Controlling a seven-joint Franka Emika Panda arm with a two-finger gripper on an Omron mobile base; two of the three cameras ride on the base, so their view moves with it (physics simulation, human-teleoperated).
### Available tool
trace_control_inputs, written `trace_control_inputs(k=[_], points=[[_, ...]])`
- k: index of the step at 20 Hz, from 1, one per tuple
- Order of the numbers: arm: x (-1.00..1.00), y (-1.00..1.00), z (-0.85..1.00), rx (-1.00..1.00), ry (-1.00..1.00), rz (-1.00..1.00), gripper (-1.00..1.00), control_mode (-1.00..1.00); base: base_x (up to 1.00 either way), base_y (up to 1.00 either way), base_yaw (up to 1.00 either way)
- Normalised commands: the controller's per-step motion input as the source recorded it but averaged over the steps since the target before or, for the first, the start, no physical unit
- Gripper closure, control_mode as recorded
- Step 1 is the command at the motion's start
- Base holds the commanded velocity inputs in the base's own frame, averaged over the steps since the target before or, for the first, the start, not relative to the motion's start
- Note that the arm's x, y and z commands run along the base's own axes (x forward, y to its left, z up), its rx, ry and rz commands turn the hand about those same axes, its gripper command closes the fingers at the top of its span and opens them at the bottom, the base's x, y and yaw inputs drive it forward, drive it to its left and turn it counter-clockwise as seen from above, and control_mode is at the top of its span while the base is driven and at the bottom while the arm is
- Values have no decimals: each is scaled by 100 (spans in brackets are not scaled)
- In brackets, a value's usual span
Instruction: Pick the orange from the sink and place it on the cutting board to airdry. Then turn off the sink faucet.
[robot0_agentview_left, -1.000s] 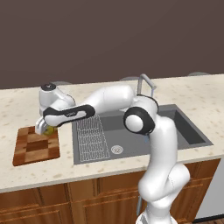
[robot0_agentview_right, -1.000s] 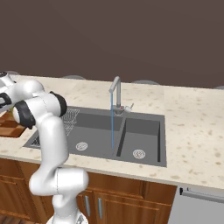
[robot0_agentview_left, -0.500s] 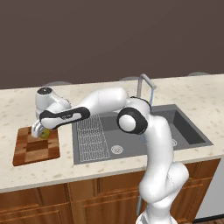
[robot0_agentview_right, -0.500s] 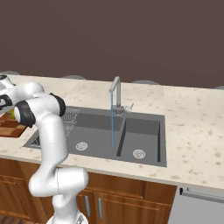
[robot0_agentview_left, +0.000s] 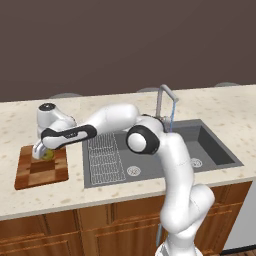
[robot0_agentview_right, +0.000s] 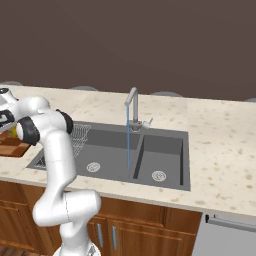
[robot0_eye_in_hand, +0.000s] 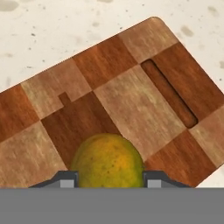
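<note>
Far left on the speckled beige stone surface lies the rectangular wooden cutting board with its checkered light and dark brown blocks. My fingers hang over its rear part, and the small round yellow-green orange sits between them. Looking along my hand, the orange fills the gap between my two dark fingertips, one on each side of it, so my fingers are partly spread and closed around the fruit; the board is spread out just beyond it, with a long dark grip slot cut near one edge. Whether the orange already touches the wood I cannot tell.

Next to the right, close beside the board, comes the large rectangular dark grey sink: first its ribbed wire-grid drainer, then a basin with a round silver drain, then a second basin with another drain. My white arm reaches across the drainer toward the board.

At the back rim of the sink stands the slim grey metal faucet with its tall angled spout and small side lever. A thin blue stream of water falls from the spout into the sink.
</note>
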Motion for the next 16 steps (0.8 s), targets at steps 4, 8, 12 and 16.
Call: trace_control_inputs(k=[4, 8, 12, 16], points=[[11, 17, -18, 0, 0, 0, 100, -100, 0, 0, 0], [11, 15, -16, 0, 0, 0, 100, -100, 0, 0, 0], [9, 11, -14, 0, 0, 0, 100, -100, 0, 0, 0], [5, 7, -10, 0, 0, 0, 100, -100, 0, 0, 0]])
